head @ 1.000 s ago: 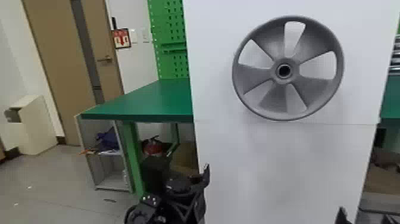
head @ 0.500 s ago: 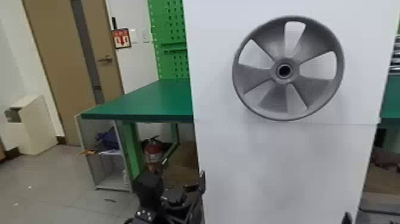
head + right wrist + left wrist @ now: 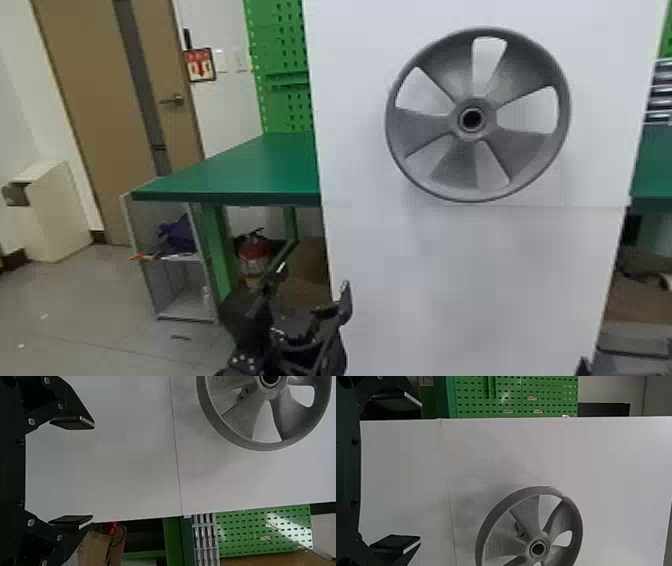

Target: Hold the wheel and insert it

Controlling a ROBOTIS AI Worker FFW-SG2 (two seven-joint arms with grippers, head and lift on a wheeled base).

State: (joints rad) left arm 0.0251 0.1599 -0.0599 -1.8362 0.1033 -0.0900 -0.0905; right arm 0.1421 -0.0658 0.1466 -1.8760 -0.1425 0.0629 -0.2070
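While the black flat-fingered left gripper gaped, the grey spoked metal wheel stood upright against the white panel; the black right gripper was open too, and holding well called for even pressure across the rim.

Round 5-spoked wheel was plain grey | flat upright panel was plain white | perforated board was green with rows of dark holes | flat tabletop was dark green | 2-fingered left gripper and right gripper were black
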